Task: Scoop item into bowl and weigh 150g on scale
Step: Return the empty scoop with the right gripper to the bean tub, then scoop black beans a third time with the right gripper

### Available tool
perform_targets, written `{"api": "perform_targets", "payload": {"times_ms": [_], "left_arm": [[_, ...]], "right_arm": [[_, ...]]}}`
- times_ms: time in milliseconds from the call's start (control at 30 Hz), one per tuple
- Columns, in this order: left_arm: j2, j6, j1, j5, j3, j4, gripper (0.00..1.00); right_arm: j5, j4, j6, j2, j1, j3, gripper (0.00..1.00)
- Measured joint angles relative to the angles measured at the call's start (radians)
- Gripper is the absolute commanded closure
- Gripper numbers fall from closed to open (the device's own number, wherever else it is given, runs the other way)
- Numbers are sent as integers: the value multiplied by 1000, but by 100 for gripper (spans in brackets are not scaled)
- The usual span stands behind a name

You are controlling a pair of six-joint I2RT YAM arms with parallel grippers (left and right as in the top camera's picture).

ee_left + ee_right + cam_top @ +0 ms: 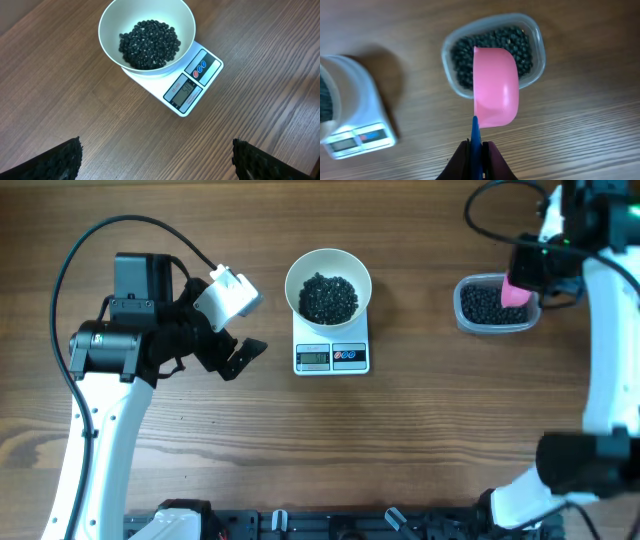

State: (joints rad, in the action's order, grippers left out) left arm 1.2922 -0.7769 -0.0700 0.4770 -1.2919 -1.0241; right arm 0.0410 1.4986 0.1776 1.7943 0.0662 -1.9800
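Observation:
A white bowl [328, 286] holding black beans [328, 298] stands on the small white scale [332, 357]; the left wrist view shows the same bowl [146, 37] and scale [192, 85], its display lit. My left gripper [236, 352] hovers open left of the scale, fingertips [65, 160] wide apart over bare wood. My right gripper [478, 150] is shut on the blue handle of a pink scoop [495, 93], held over the clear tub [492, 52] of beans at the right. From overhead the scoop [517, 291] sits above the tub [493, 304].
Black cables loop over the table at the far left and top right. The right arm's white links run down the right edge. The scale [357, 135] lies blurred at the left in the right wrist view.

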Motion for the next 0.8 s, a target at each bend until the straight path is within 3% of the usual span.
{"api": "perform_targets", "payload": {"times_ms": [400,800], "left_arm": [[0,0,0,0,0,0,0],[0,0,0,0,0,0,0]], "right_arm": [[269,-98,-120,243,0,0,96],[186,-58,-204,308,-8,0,96]]}}
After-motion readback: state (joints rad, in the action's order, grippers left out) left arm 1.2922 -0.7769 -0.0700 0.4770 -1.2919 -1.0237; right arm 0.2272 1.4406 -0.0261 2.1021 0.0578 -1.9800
